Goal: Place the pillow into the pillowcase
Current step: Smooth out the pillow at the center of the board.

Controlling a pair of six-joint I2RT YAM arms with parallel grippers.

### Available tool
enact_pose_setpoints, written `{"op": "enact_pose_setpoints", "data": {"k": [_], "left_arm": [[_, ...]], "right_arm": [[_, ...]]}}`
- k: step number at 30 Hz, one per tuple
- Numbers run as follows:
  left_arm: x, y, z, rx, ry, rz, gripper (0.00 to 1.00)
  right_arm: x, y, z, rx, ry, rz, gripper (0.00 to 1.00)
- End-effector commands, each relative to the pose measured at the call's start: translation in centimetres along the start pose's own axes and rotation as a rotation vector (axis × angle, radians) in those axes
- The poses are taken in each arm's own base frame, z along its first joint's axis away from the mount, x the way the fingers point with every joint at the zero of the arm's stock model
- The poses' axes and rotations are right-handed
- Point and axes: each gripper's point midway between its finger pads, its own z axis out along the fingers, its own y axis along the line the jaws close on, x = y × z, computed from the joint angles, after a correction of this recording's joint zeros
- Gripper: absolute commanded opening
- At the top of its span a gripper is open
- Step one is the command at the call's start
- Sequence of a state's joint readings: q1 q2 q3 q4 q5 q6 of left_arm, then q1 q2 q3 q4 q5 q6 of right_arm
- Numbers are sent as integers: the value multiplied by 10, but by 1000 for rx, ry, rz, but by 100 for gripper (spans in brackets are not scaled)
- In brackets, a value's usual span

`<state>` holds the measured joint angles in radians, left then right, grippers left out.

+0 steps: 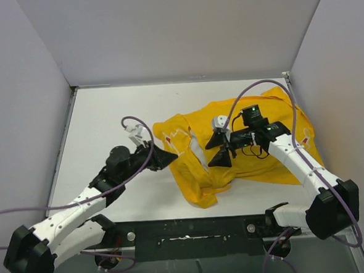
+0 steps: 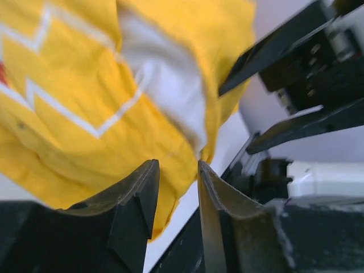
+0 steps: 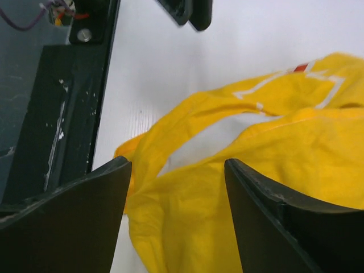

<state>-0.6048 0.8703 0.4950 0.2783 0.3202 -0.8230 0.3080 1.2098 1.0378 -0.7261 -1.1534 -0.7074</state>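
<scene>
The pillowcase [image 1: 200, 185] lies crumpled on the bench [image 1: 106, 116], with the pillow [image 2: 170, 85] showing at its opening. The left claw [image 2: 177, 170], narrowly parted and empty, sits at its left edge. The right claw [image 3: 177, 170], released wide, hovers over its middle.

Crumpled yellow pillowcase [image 1: 190, 168] holds white pillow [image 1: 197, 149], a strip showing.

Pillowcase [image 1: 251, 151]: laid on the counter [image 1: 106, 116], right of centre, reaching toward the near edge.
Pillow [image 1: 196, 149]: lodged inside the pillowcase, seen only through the opening on its left side.
Left gripper [image 1: 166, 156]: placed just left of the pillowcase's opening; contact cannot be told.
Right gripper [image 1: 218, 148]: held over the pillowcase, just right of the exposed pillow, facing the left gripper.
</scene>
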Motion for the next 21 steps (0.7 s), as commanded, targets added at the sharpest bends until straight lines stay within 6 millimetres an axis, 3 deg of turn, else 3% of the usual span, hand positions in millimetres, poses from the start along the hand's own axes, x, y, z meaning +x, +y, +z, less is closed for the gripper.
{"op": "enact_pose_setpoints", "data": {"k": [1,5,7,8,10,11,12,14,18,21], "left_arm": [[56,19,34,-142,158,-10,36],[78,21,73,-163,253,22,49],[82,26,88,-166,270,22,50],[82,25,95,-160,273,22,48],[81,22,102,-146,279,26,28],[72,10,106,-115,261,35,17],[67,2,105,-90,252,43,8],[56,-15,99,-40,229,66,1],[37,-54,73,67,191,136,0],[29,-71,59,115,163,182,0]], "right_arm": [[33,-39,13,147,166,11,65],[47,-56,12,238,230,28,62],[50,-55,15,236,233,32,48],[51,-55,17,230,233,36,36],[53,-54,20,222,236,49,11],[52,-54,20,216,234,53,3],[50,-52,21,206,230,58,0],[41,-47,20,181,195,63,0],[7,-25,17,61,23,90,0],[-29,-1,12,-84,-141,87,0]]}}
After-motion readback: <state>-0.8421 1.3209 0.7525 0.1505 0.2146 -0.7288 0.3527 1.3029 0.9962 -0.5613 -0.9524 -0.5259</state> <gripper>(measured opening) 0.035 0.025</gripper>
